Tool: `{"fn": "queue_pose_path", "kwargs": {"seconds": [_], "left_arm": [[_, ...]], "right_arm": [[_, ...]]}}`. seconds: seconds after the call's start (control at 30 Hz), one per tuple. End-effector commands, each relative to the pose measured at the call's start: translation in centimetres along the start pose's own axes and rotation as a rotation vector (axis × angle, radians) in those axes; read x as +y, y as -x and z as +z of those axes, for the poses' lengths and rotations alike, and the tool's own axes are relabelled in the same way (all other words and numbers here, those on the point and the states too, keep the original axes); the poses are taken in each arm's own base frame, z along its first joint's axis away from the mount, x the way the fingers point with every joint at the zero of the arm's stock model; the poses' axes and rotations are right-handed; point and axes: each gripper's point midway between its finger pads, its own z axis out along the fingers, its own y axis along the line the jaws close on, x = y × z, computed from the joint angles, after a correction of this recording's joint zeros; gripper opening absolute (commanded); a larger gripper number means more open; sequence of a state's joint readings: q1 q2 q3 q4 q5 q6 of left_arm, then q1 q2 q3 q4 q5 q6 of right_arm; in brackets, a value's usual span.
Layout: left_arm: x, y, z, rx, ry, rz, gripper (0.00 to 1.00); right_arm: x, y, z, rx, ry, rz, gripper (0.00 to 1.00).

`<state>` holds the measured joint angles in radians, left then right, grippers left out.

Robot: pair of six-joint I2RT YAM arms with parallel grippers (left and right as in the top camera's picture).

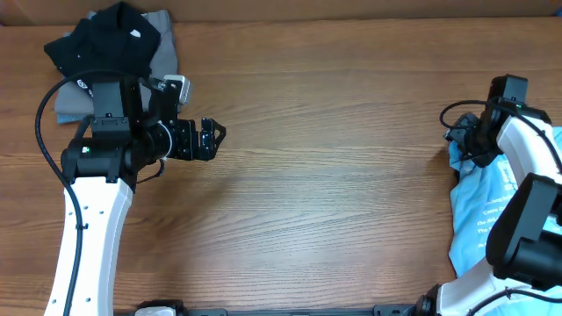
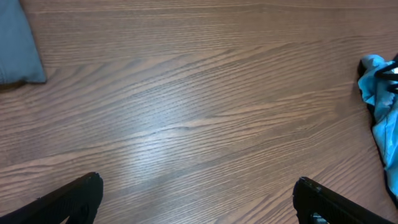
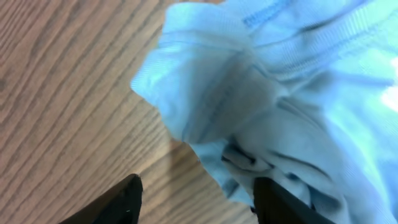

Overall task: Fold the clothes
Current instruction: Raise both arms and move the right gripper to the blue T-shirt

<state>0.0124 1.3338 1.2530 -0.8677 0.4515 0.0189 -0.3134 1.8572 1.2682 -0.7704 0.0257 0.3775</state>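
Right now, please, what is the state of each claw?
Left claw: open wide, holding nothing.
Right claw: open; the edge of the light blue T-shirt lies between its fingers, not clamped.

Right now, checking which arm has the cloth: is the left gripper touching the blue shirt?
Apart. The overhead view shows the left gripper over bare wood, with a wide stretch of table between it and the blue shirt.

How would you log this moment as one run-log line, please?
left claw: open, empty, above brown wooden table | right claw: open, at light blue cotton T-shirt edge | black cotton garment: bunched, far-left corner
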Motion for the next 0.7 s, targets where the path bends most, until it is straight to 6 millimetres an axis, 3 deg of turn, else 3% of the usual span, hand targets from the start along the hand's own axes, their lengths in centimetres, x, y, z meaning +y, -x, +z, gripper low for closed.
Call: {"fn": "queue_pose_path", "kwargs": {"seconds": [0.0,0.03,0.07,0.13,0.3,0.5,0.67], "left_arm": [[-0.4,0.9,-0.5,-0.022,0.002,-0.010,1.00],[-0.4,0.8,-0.5,-0.021,0.002,-0.011,1.00],[-0.4,0.8,-0.5,-0.021,0.002,-0.011,1.00],[-0.4,0.8,-0.5,-0.018,0.001,-0.013,1.00],[-0.4,0.7,-0.5,-0.015,0.001,-0.014,1.00],[-0.5,0.6,-0.5,-0.012,-0.007,-0.057,1.00],[-0.8,0.5,-0.5,-0.008,-0.025,-0.058,1.00]], "right_arm": [[0.2,-0.8,1.8,0.034,0.002,-0.024,0.53],[0.3,-1.1,2.6,0.054,0.011,-0.023,0.45],[0.2,-1.3,3.0,0.065,0.004,-0.023,0.43],[-0.3,-1.6,3.8,0.080,-0.021,-0.023,0.54],[-1.4,-1.0,4.8,0.051,-0.088,-0.019,0.54],[-0.2,-1.8,4.5,0.100,-0.023,-0.031,0.07],[3.6,-0.6,0.2,0.093,0.171,-0.086,0.04]]}}
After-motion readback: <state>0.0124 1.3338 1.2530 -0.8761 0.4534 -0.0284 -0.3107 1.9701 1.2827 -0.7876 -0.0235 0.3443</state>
